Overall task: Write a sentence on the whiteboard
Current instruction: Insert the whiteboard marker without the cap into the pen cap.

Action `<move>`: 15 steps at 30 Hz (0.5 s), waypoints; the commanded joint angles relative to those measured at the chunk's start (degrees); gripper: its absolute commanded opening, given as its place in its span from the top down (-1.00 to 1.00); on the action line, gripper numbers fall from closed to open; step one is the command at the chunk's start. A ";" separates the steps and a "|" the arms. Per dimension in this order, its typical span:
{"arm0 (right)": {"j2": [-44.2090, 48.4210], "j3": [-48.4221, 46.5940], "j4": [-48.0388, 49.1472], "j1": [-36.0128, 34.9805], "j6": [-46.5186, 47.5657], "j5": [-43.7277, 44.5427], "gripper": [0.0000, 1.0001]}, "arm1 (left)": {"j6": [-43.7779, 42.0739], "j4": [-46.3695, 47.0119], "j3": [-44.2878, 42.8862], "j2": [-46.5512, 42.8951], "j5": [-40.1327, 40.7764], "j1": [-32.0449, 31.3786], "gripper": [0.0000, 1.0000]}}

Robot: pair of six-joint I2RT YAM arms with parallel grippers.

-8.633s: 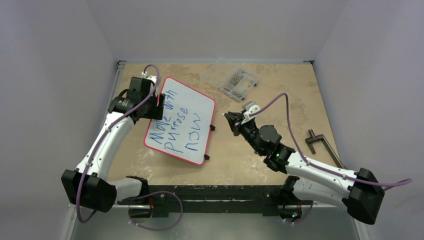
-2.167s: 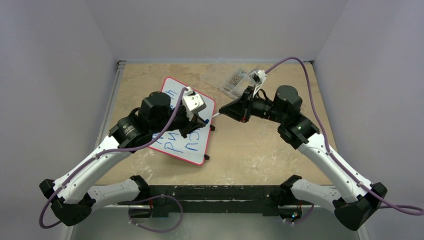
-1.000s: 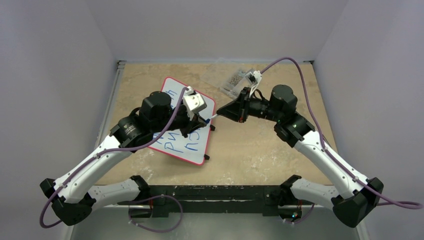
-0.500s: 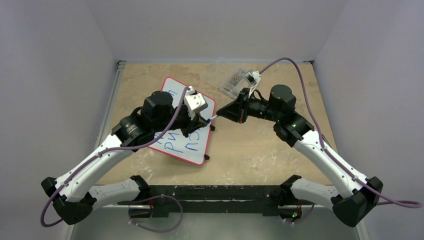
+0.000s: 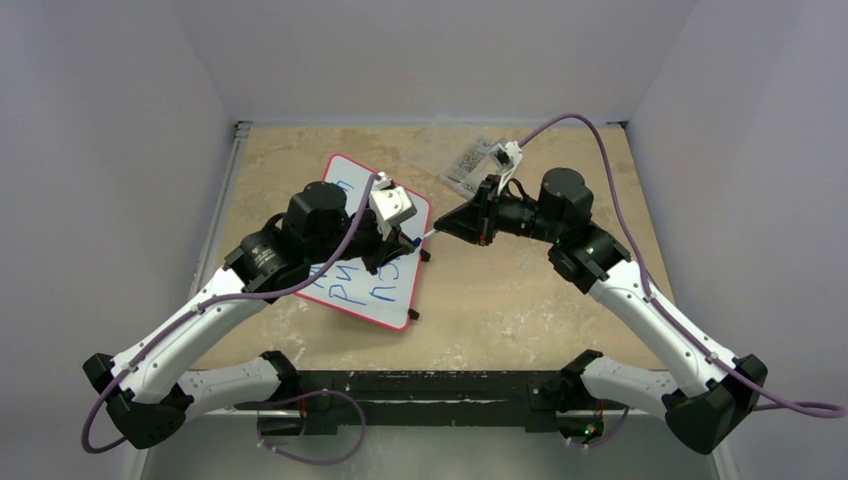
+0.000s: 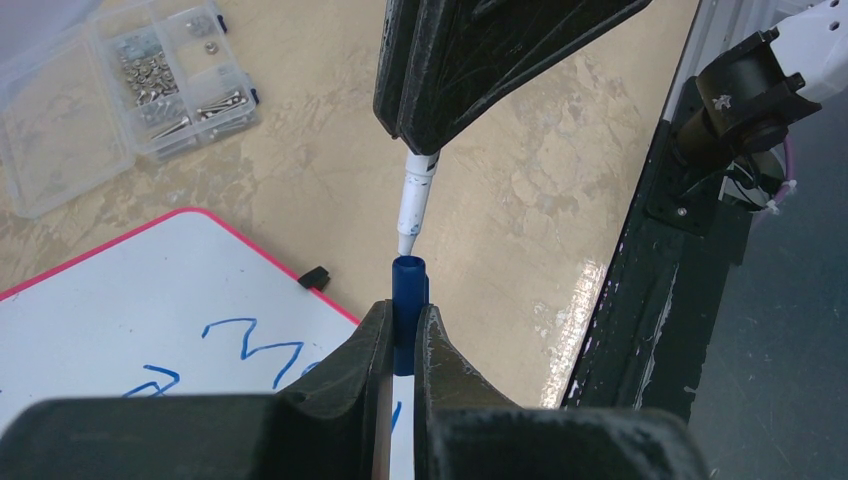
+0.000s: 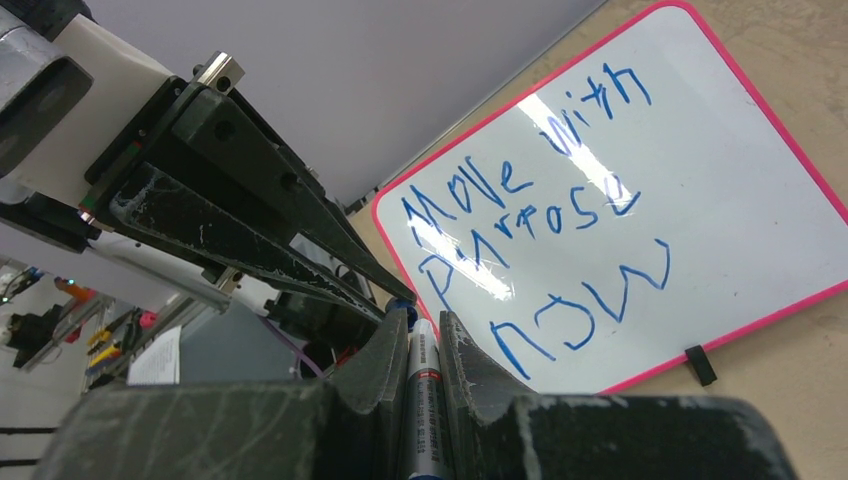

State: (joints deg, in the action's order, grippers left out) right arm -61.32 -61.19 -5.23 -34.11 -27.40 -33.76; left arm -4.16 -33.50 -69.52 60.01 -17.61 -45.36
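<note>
Gripping a blue cap (image 6: 410, 290) between its closed fingers, the left hand (image 6: 402, 325) hangs over the right edge of the whiteboard (image 7: 740, 200), the cap's open mouth turned toward the other arm. The right hand (image 7: 413, 325) is closed as tightly on a marker (image 6: 415, 195), whose white barrel sticks out past the fingertips and points at the cap. In the left wrist view the nib sits right at the cap's mouth; whether it has gone in cannot be told. From above, the two hands meet nose to nose just beyond the board's right-hand corner. The whiteboard lies flat on the tan surface (image 5: 520, 300), left of centre and turned at an angle, red rim all round, with two small black feet (image 7: 700, 365) showing at its edge. The sentence (image 7: 530, 230) is in blue marker, in three uneven lines: "Move with", "purpose", "now". A clear plastic box of screws (image 6: 130, 90) sits on the surface toward the far edge, apart from the board and behind the right hand.
</note>
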 commanded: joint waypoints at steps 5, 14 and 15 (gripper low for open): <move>1.88 -3.49 0.18 0.10 1.03 1.77 1.00 | -0.77 2.21 -0.01 -0.06 -0.04 0.36 1.00; 1.72 -4.58 -0.48 0.10 1.05 2.21 1.00 | -0.71 2.16 -0.01 -0.03 -0.19 0.36 1.00; 1.61 -4.67 -0.58 0.09 1.09 2.51 1.00 | -0.72 2.20 -0.01 -0.02 -0.22 0.32 1.00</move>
State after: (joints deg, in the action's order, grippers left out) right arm -60.58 -63.11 -6.22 -34.11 -27.31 -32.47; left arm -4.16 -33.50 -69.52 60.03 -17.61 -45.36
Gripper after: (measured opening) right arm 0.092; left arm 0.052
